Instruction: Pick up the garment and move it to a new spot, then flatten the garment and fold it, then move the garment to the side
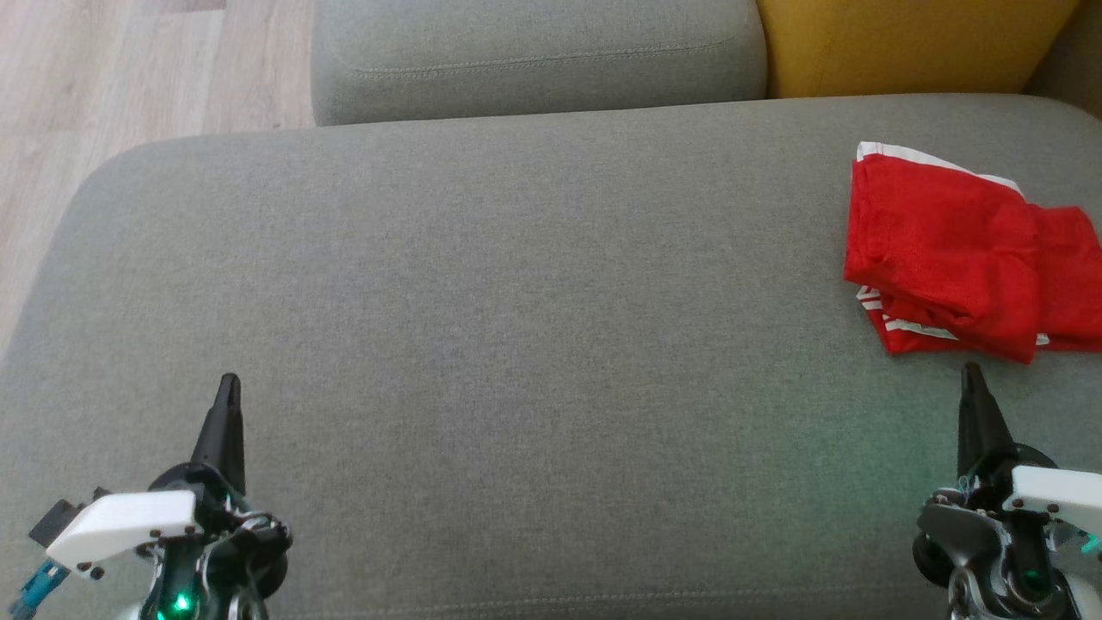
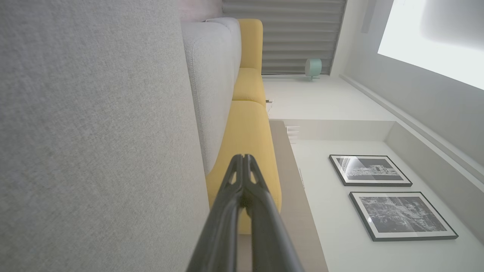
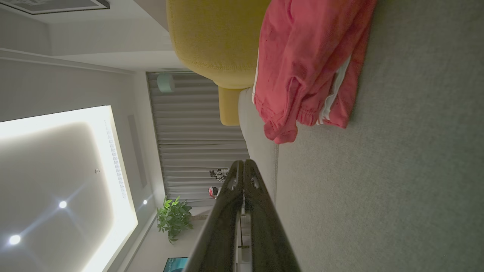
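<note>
Left fingers (image 1: 222, 430) and right fingers (image 1: 980, 430) pinched together; red garment (image 1: 947, 250) folded.

Setting entry: we read this as a home living room.

Landmark: the grey sofa (image 1: 516, 284), with a wide fabric seat and stitched seams.

- Against the sofa's back edge we see a yellow upholstered section (image 1: 904, 43).
- Off the sofa's left side in the head view, there is a pale wood-plank floor (image 1: 129, 103).
- On the wall behind the sofa hang two framed black-and-white prints (image 2: 370, 170), side by side.
- Beyond the sofa's far end are full-height grey curtains (image 3: 189, 132) and a potted plant (image 3: 174, 217).
- Above the sofa we note a recessed lit ceiling panel (image 3: 64, 162) with small spotlights (image 3: 62, 204).
- On the sofa's right part lies a folded red garment (image 1: 947, 250), a household item.
</note>
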